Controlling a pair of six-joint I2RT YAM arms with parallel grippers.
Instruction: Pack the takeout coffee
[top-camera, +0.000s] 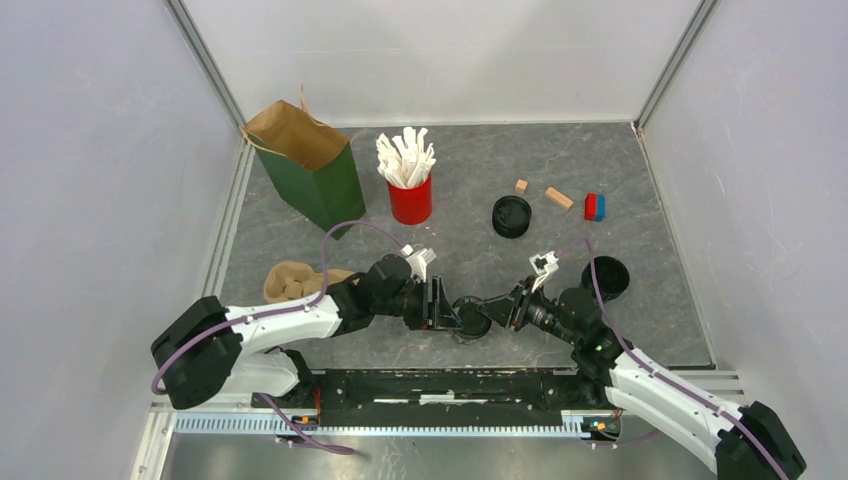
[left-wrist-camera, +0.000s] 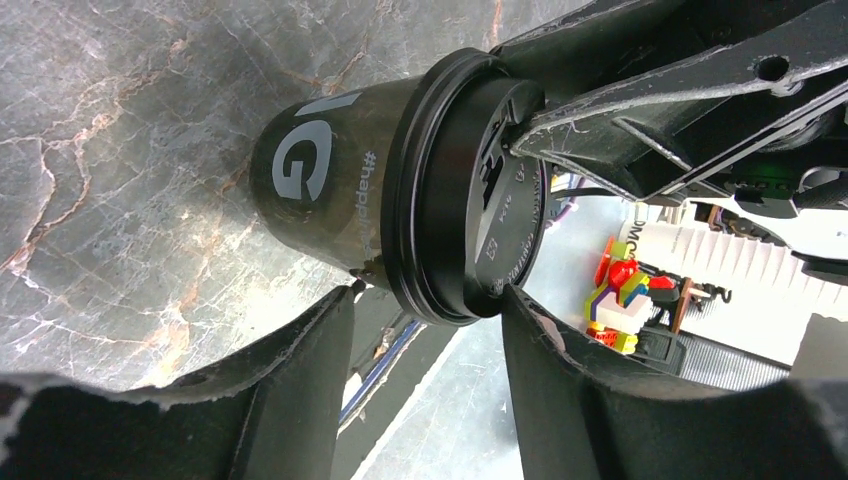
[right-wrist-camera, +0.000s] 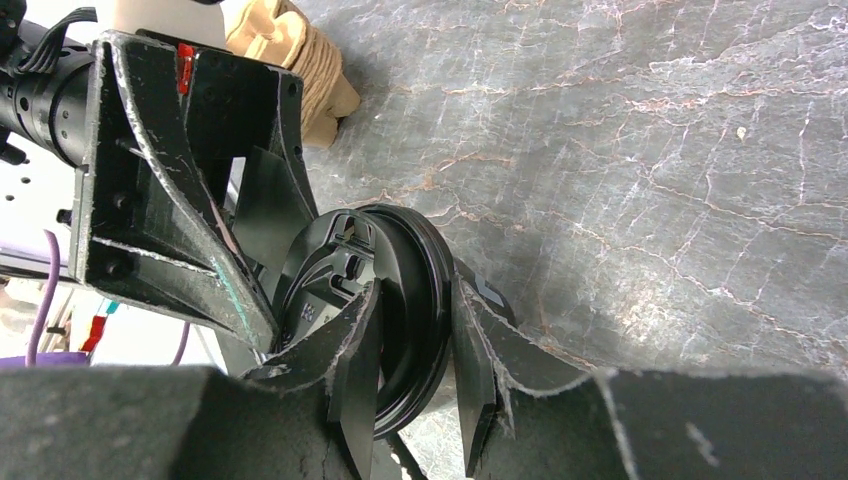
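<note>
Left wrist view: the black paper cup (left-wrist-camera: 320, 180) stands upright, white lettering visible, with the flat black lid (left-wrist-camera: 470, 200) seated on its mouth. The right gripper (right-wrist-camera: 415, 335) pinches the lid rim, one finger on the lid's top face and the other behind the rim. The left gripper (left-wrist-camera: 430, 295) has its jaws spread, one finger on each side of the rim; contact cannot be determined. In the top external view, the cup sits between both grippers, near the centre of the near edge of the table (top-camera: 470, 160). Well apart, toward the far side, stand a green bag (top-camera: 315, 175), a red cup of white sticks (top-camera: 410, 198) and a loose black lid (top-camera: 511, 216).
</note>
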